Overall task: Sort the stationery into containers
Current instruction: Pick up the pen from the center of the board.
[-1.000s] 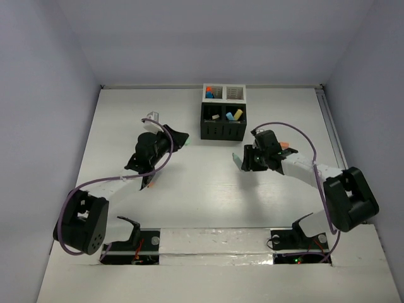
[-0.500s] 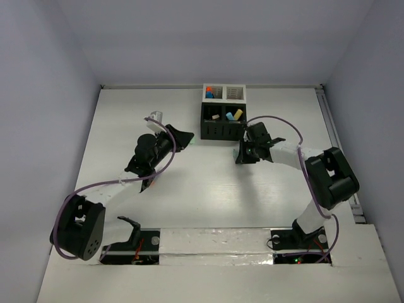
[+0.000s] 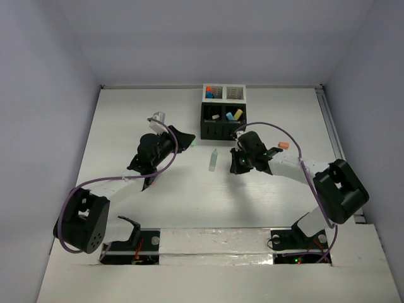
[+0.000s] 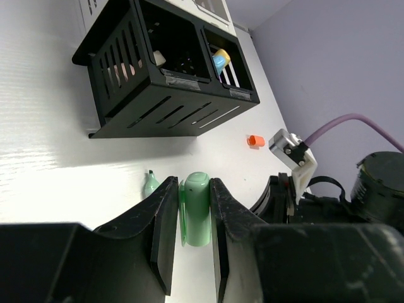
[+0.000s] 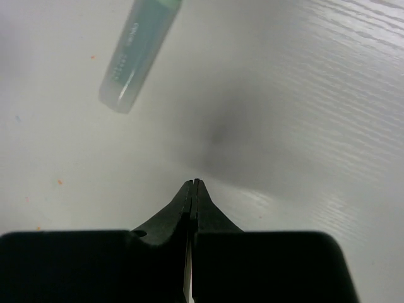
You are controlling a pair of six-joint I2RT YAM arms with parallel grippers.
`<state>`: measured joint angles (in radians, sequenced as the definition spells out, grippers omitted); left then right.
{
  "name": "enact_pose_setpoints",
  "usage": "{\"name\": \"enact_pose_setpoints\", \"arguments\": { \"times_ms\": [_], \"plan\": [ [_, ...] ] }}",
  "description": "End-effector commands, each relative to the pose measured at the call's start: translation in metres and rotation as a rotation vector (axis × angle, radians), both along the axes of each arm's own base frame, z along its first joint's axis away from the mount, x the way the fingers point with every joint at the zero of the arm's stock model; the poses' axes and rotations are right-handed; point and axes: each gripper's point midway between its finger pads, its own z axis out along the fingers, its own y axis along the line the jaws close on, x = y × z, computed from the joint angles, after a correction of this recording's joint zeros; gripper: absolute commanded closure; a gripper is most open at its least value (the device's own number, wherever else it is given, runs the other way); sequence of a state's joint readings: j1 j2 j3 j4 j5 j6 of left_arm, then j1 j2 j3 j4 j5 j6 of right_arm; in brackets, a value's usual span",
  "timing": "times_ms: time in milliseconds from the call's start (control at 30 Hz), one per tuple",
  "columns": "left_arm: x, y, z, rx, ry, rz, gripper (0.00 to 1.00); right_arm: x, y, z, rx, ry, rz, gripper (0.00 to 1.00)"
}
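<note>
The containers (image 3: 222, 123) stand at the back middle, a black slotted part (image 4: 170, 82) in front and a white part (image 3: 225, 93) behind, with several pieces of stationery inside. My left gripper (image 3: 188, 141) (image 4: 192, 183) is shut on a mint green highlighter cap (image 4: 196, 211), just left of the black part. A capless teal highlighter (image 3: 213, 160) (image 5: 140, 53) (image 4: 151, 185) lies flat on the table between the arms. My right gripper (image 3: 234, 161) (image 5: 194, 183) is shut on nothing, just right of that highlighter.
A small orange cap (image 3: 283, 146) (image 4: 255, 140) lies on the table behind the right arm. The right arm (image 4: 353, 196) fills the right side of the left wrist view. White walls enclose the table.
My right gripper's jaws have gone from open to shut, and it has shifted slightly left. The teal highlighter now lies in plain view on the table. The left gripper has shifted slightly right.
</note>
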<state>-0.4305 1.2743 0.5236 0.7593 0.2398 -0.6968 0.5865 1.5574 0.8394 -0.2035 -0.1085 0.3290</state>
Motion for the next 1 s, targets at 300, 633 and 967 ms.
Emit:
{"name": "enact_pose_setpoints", "arguments": {
  "times_ms": [300,633,967],
  "plan": [
    [-0.002,0.011,0.032,-0.027,-0.108,0.038,1.0,0.017,0.058,0.027,0.092,-0.102,-0.042,0.48],
    [-0.001,0.02,0.036,-0.013,-0.122,0.087,1.0,0.039,0.074,-0.005,-0.01,-0.089,-0.118,0.4],
    [-0.001,0.021,0.035,-0.014,-0.121,0.093,1.0,0.038,0.062,-0.025,-0.178,-0.079,-0.128,0.58]
  ]
}}
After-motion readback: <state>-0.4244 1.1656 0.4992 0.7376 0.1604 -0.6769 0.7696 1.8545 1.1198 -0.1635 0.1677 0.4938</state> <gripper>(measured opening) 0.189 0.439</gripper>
